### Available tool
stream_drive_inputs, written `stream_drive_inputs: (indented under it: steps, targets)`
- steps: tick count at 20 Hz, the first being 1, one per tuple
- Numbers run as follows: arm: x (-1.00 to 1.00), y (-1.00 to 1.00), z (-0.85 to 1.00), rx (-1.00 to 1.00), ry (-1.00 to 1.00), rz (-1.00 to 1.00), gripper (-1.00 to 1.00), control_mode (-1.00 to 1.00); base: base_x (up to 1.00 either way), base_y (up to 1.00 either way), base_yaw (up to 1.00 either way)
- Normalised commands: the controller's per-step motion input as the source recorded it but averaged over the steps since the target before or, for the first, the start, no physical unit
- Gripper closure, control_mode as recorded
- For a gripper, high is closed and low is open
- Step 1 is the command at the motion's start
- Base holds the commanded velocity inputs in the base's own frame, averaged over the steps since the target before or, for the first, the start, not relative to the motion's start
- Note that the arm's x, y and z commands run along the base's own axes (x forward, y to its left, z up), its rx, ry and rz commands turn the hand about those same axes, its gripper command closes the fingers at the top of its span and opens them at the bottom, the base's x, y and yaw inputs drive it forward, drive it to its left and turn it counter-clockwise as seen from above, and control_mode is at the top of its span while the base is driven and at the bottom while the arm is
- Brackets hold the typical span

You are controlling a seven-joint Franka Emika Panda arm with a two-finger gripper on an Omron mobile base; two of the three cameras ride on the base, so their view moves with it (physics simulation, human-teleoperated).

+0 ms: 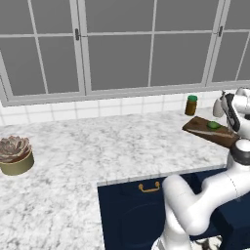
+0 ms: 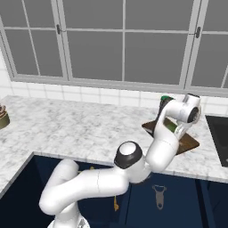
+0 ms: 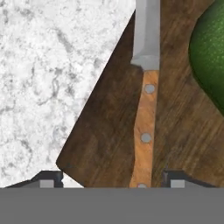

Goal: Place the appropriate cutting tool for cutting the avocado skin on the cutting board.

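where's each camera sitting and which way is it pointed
Left base view: behind the arm's left, looking forward and down over the counter; the arm rises lower right.
Right base view: behind its right; the arm rises lower left, bending over the board.
Hand view: on the hand, looking down at the knife lying on the board beside the avocado; finger tips stand apart.
Both base views share board, counter and windows.

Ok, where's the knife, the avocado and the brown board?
knife [image 3: 145, 118]: hand view, on its wooden riveted handle.
avocado [image 3: 212, 57]: hand view, on its bumpy green skin.
cutting board [image 3: 109, 135]: hand view, on bare dark wood left of the knife handle.
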Motion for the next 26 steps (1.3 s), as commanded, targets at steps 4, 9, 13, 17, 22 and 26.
stream_drive_inputs:
  steps: [4,9,13,17,22,26]
  targets:
    - [-0.91,0.44,0.47,0.0,-0.06,0.0,-1.0,-1.0,0.0,0.0,0.0]
    - [-0.97,0.73,0.31,0.0,0.0,-0.04,-1.0,-1.0,0.0,0.0,0.0]
    - [-0.99,0.83,0.28,0.0,-0.02,-0.05,-1.0,-1.0,0.0,0.0,0.0]
    - [-0.93,0.88,0.22,0.0,-0.08,-0.06,-1.0,-1.0,0.0,0.0,0.0]
    - [-0.8,0.95,0.12,-0.02,-0.1,-0.07,-1.0,-1.0,0.0,0.0,0.0]
    - [-0.46,1.0,0.0,-0.1,-0.02,-0.03,-1.0,-1.0,0.0,0.0,0.0]
